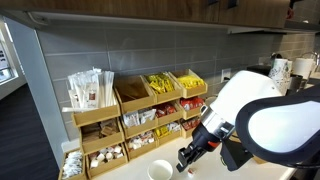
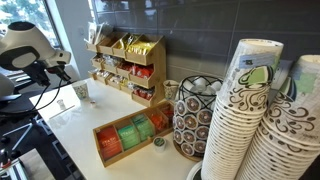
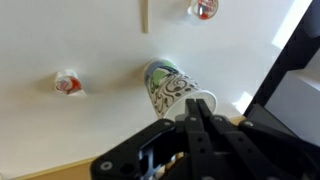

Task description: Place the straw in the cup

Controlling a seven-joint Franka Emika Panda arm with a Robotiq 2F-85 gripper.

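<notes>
Your straw, a thin flat pale-tan stick, lies on the smooth white counter in wrist view. Long axis runs straight up-down the pic. Top end is cut by the frame edge; lower end points down toward the cup, stopping well short. It's not in the cup. Shows as a thin pale stick left of the cup in one ext. view.

The cup, small, white, paper, w/ round rim, stands upright, mouth up, in both exterior views, in front of the sachet rack. In wrist view the cup shows a dark swirl print on its wall and looks slanted, w/ a pale round end by the fingertips; can't tell which end is the mouth there.

Your black metal gripper hangs above the counter, off to one side of the cup, fingers drawn together, no gap showing, nothing seen pinched btw them. In an exterior view the gripper sits just beside the rim.

Two small round creamer pods w/ red tops lie apart on the counter. A tiered wooden rack of sachets stands vs. the grey tiled wall.
</notes>
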